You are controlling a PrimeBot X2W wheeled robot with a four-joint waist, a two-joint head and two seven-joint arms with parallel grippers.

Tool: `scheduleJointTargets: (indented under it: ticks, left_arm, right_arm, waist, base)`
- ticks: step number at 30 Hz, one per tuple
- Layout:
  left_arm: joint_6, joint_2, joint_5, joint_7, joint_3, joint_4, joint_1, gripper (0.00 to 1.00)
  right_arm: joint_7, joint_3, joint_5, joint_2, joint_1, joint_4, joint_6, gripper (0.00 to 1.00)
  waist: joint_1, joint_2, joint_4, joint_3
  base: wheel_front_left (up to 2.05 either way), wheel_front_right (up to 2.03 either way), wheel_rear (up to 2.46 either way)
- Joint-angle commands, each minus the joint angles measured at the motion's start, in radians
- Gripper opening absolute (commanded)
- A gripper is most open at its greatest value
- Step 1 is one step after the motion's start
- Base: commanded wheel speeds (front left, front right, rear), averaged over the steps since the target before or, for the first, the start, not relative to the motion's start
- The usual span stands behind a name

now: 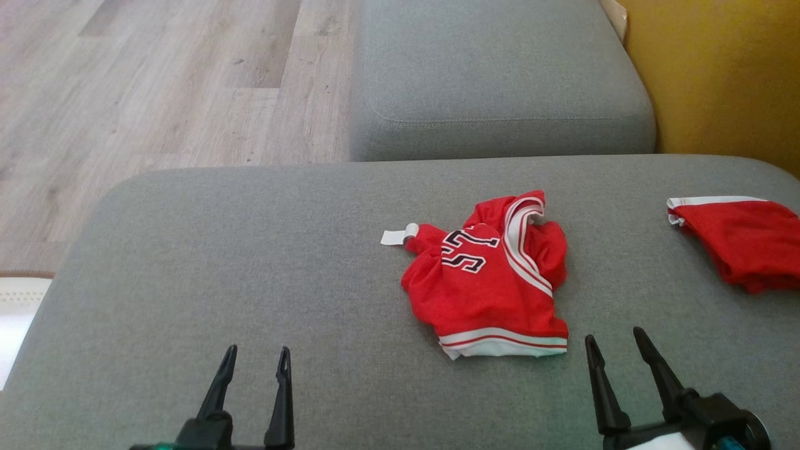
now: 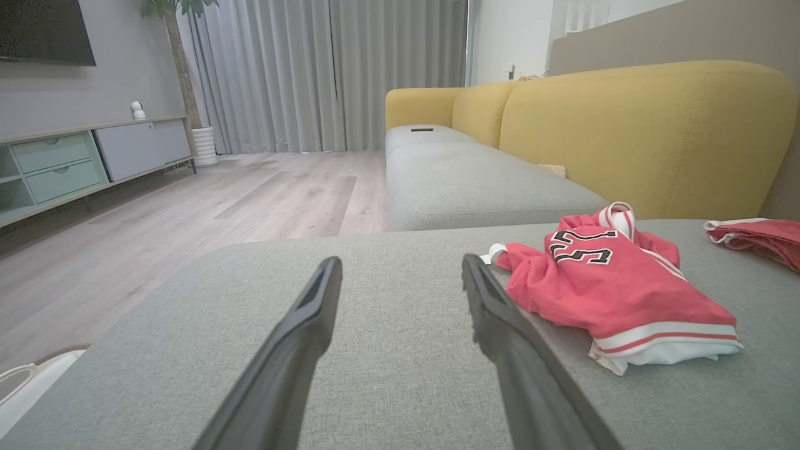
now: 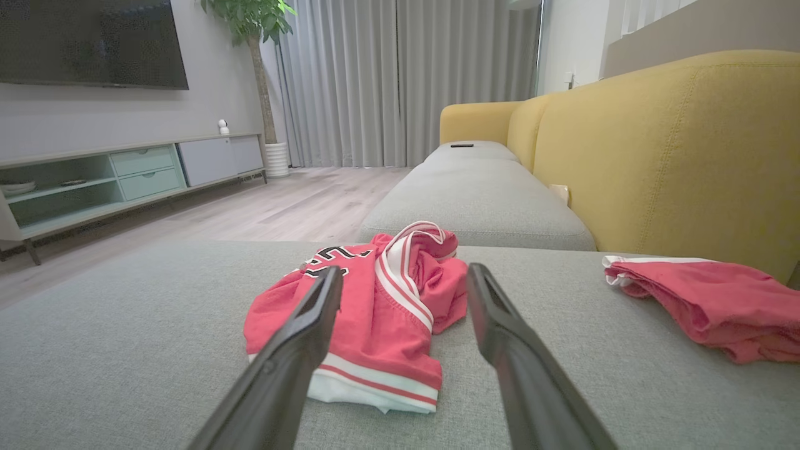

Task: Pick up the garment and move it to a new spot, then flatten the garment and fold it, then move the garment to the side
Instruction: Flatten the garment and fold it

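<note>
Left end effector [image 1: 259, 349] and right end effector [image 1: 612, 334] both open, empty; crumpled jersey [image 1: 487, 281] on sofa cushion [image 1: 219, 262], near the right one.

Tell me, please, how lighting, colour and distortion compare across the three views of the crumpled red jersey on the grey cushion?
Head view: soft, even light, no hard shadows or glare, the crumpled red white-trimmed jersey deeply saturated. Left wrist view: wide-angle stretch, the left gripper looming large, the red washed toward pink. Right wrist view: the same paler red and stretch.
</note>
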Motion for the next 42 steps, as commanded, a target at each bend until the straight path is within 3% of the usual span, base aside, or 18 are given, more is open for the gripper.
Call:
scheduleJointTargets:
  ticks: [1, 37, 41, 42]
  left_arm:
    - [-0.002, -0.014, 0.006, -0.012, 0.041, -0.038, -0.047, 1.0]
    - [-0.002, -0.024, 0.003, -0.012, 0.013, -0.013, -0.054, 1.0]
    - [-0.031, -0.024, 0.002, -0.012, -0.007, 0.0, -0.054, 1.0]
    - [-0.056, -0.024, 0.005, -0.012, -0.032, 0.013, -0.067, 1.0]
  right_arm:
    - [-0.006, 0.016, 0.002, -0.007, -0.029, -0.026, -0.001, 1.0]
    - [-0.006, 0.003, 0.007, -0.002, -0.025, -0.029, -0.001, 1.0]
    - [-0.006, 0.004, -0.015, -0.002, -0.031, -0.035, -0.001, 1.0]
    - [-0.006, -0.014, -0.045, -0.002, -0.045, -0.048, -0.001, 1.0]
  waist:
    - [0.0001, -0.0001, -0.001, 0.0]
    - [0.0001, -0.0001, 0.0, -0.003]
    - [0.0001, -0.0001, -0.019, 0.006]
    - [0.0001, -0.0001, -0.045, 0.016]
  base:
    - [0.0, 0.0, 0.0]
    - [0.0, 0.0, 0.0]
    - [0.0, 0.0, 0.0]
    - [0.0, 0.0, 0.0]
